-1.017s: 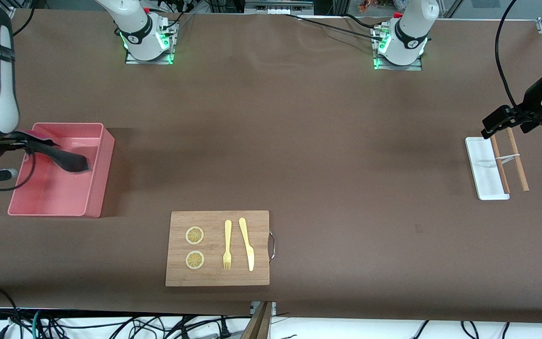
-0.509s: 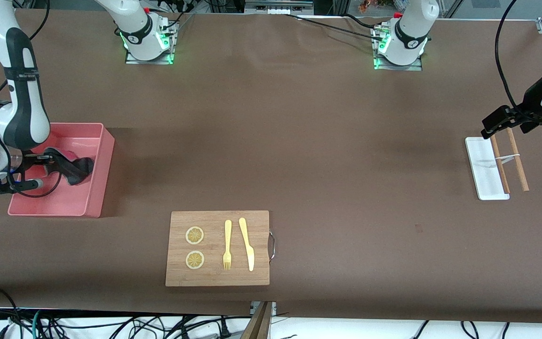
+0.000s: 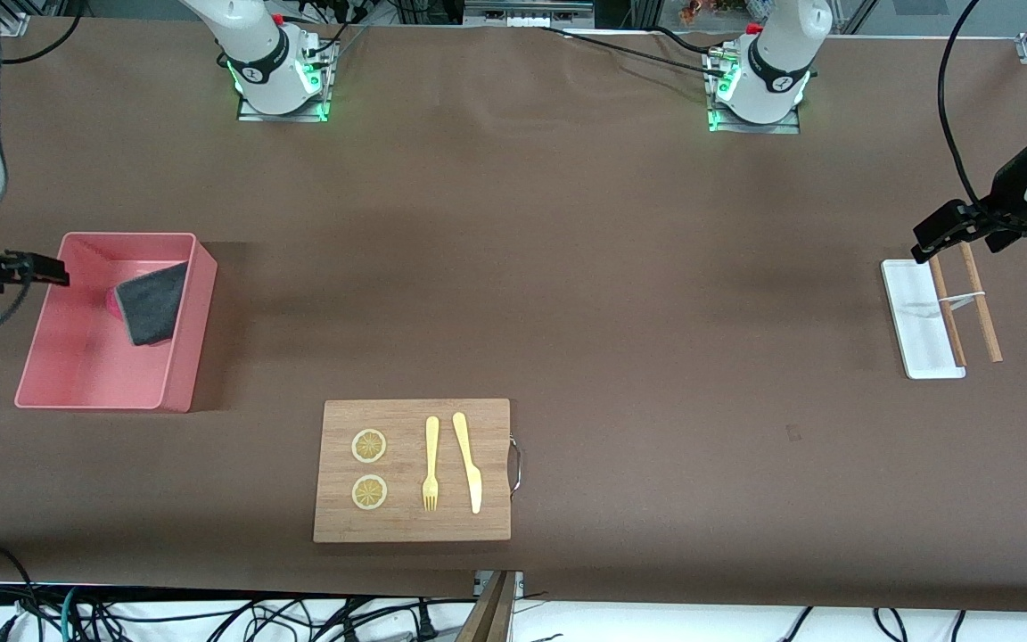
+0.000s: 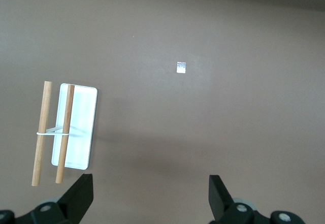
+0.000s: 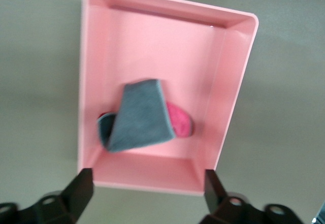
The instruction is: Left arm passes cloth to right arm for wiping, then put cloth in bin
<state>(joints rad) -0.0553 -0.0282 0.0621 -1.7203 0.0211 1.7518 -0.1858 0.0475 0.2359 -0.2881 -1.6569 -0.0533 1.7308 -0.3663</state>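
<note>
The cloth (image 3: 151, 303) lies folded in the salmon-pink bin (image 3: 86, 357), dark grey face up with a bit of magenta showing, against the wall toward the table's middle. In the right wrist view the cloth (image 5: 139, 115) rests loose on the floor of the bin (image 5: 152, 36). My right gripper (image 3: 52, 271) hangs open and empty above the bin's outer edge, at the right arm's end of the table; its jaws (image 5: 147, 193) stand wide apart. My left gripper (image 3: 940, 239) waits open and empty over a white tray (image 3: 915, 330).
A wooden cutting board (image 3: 406, 526) with two lemon slices, a fork and a knife lies near the front edge. Two wooden sticks (image 4: 40, 132) joined by a band lie lengthwise along one side of the white tray (image 4: 81, 127). A small white mark (image 4: 181, 67) sits on the brown table cover.
My right gripper has opened and let go of the cloth, which dropped into the bin. The gripper has lifted and drawn back toward the table's end. The left arm has not moved.
</note>
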